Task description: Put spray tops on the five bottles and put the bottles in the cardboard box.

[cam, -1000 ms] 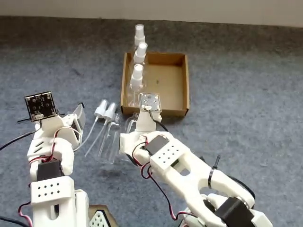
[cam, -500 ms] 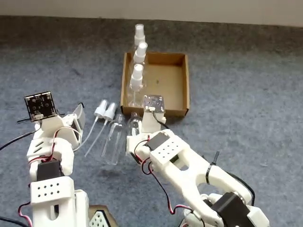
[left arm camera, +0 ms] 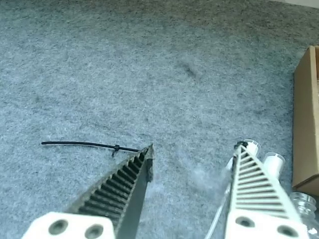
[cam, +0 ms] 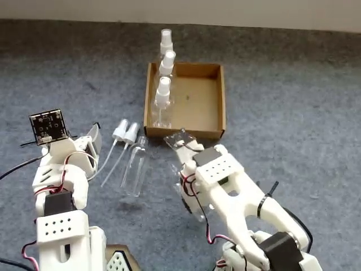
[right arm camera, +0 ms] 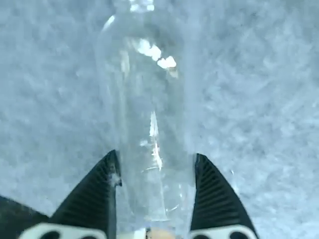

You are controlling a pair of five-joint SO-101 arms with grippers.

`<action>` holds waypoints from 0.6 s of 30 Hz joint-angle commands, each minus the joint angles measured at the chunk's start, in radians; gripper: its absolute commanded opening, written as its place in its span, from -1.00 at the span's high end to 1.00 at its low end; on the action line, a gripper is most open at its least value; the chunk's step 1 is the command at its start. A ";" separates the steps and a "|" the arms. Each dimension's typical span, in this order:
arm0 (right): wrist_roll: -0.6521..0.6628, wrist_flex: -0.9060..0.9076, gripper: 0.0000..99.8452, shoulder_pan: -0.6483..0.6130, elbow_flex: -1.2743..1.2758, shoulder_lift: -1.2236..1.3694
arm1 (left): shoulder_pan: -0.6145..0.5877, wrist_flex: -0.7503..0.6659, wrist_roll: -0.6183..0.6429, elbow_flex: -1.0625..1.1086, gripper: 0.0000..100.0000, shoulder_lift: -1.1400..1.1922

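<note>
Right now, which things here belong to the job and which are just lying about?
Job: cardboard box; three capped bottles; two loose spray tops; uncapped bottle lying flat; held bottle in the right tool.
Lying about: black cable tie.

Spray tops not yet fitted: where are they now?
High view: both spray tops lie on the carpet by the cardboard box's near-left corner, beside the lying uncapped bottle, to the right of the left gripper.
</note>
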 commanded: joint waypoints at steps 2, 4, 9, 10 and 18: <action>0.364 0.173 0.99 0.242 -0.012 0.005 | 0.016 -0.020 0.005 -0.005 0.53 -0.007; 0.410 0.229 0.99 0.390 -0.013 0.005 | 0.016 -0.020 0.005 -0.005 0.53 -0.007; 0.589 0.101 0.99 0.780 -0.039 0.008 | 0.016 -0.020 0.005 -0.005 0.53 -0.007; 0.595 0.042 0.99 0.848 -0.053 0.015 | 0.016 -0.020 0.005 -0.005 0.53 -0.007; 0.600 -0.251 0.99 1.078 -0.082 0.018 | 0.016 -0.020 0.005 -0.005 0.53 -0.007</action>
